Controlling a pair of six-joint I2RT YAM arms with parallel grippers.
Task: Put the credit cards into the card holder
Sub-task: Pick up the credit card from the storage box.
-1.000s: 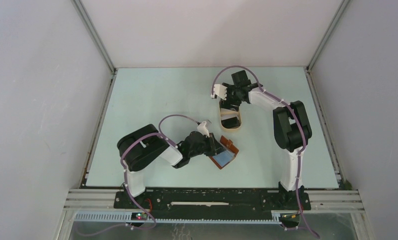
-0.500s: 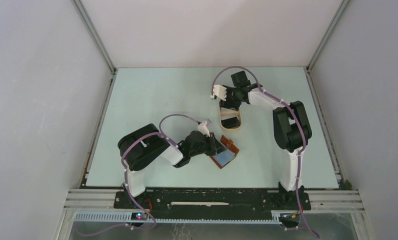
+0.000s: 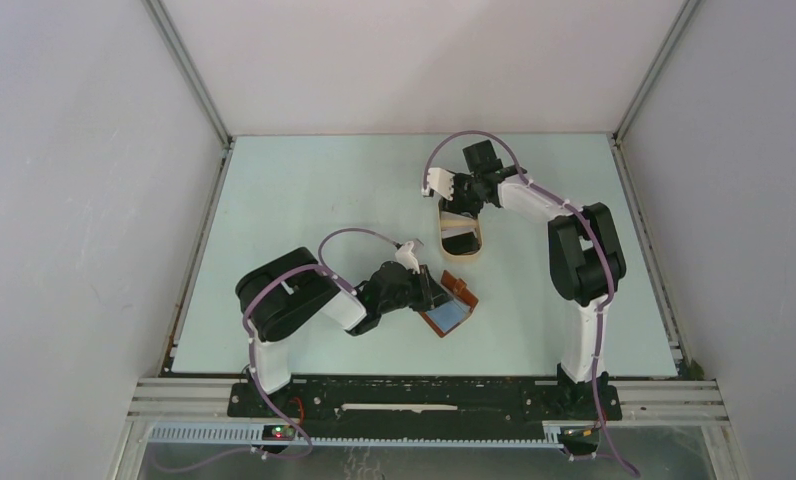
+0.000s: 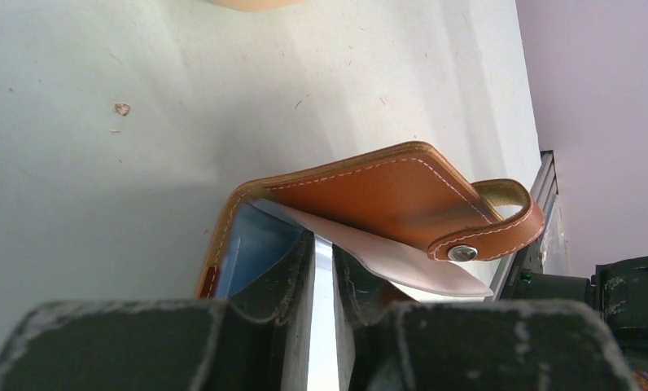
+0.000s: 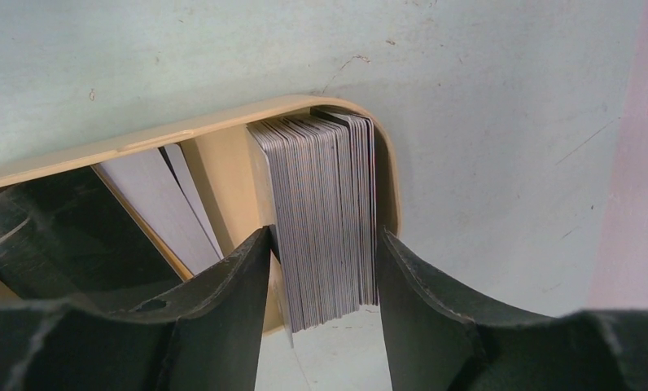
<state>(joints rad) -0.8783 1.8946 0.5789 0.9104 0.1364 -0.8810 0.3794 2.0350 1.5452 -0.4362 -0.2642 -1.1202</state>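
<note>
Left pincer (image 4: 322, 254) clenched on reddish-brown leather card holder (image 4: 386, 195). Right pincer (image 5: 322, 240) straddles stack of thin grey credit cards (image 5: 321, 179); cannot tell whether it grips.

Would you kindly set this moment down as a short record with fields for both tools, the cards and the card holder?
left tool: shut on the open card holder
right tool: jaws either side of the card stack; whether they press it cannot be told
card stack: standing on edge at one end of the tan tray
loose cards: in the same tray, beside the stack
card holder: flap raised, snap strap loose, a blue card inside
</note>
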